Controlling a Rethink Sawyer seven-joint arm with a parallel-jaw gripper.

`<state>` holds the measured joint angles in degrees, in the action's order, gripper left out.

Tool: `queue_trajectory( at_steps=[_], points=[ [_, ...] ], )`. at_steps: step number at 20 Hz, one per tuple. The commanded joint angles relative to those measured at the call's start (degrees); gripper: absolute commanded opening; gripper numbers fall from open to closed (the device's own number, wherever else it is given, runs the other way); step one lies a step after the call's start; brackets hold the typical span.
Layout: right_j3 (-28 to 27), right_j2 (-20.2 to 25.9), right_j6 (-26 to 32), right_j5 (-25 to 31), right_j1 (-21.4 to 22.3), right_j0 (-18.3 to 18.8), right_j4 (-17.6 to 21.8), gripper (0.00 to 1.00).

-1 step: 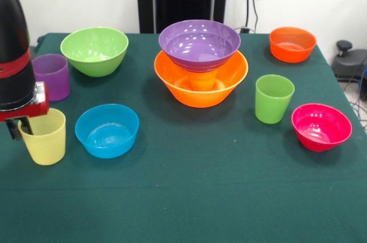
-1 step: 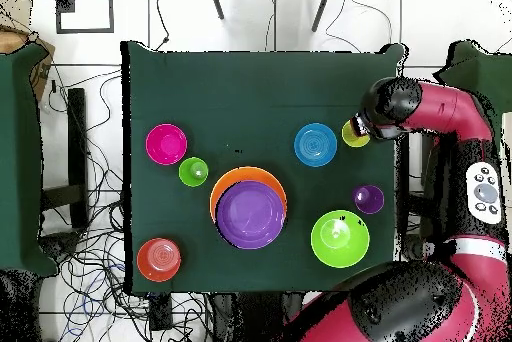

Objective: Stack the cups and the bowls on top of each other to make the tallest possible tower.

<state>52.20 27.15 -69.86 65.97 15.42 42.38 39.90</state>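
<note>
Pale yellow tapered plastic cup (image 1: 43, 137) stands upright near the green cloth table's (image 1: 200, 197) edge, just beside the blue bowl (image 1: 107, 130); the gripper (image 1: 22, 129) sits directly over its rim — one finger at the wall; open or clenched, I cannot tell.

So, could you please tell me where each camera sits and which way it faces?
Front view: sits across the table, looking over the cups and bowls; the arm's gripper shows at the yellow cup.
Overhead view: sits above, looking straight down; the red arm enters from the bottom right.
Both show the purple bowl above the orange-yellow bowl.
</note>
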Motion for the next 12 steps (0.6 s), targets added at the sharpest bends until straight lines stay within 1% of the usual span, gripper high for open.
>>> queue_trajectory(
  at_steps=[1, 12],
  points=[
    [3.4, -2.1, -0.42, -3.17, -0.59, -2.3, 0.86, 0.0],
    [3.74, -3.04, -0.03, -3.0, -0.53, -2.66, -0.15, 0.0]
  ],
)
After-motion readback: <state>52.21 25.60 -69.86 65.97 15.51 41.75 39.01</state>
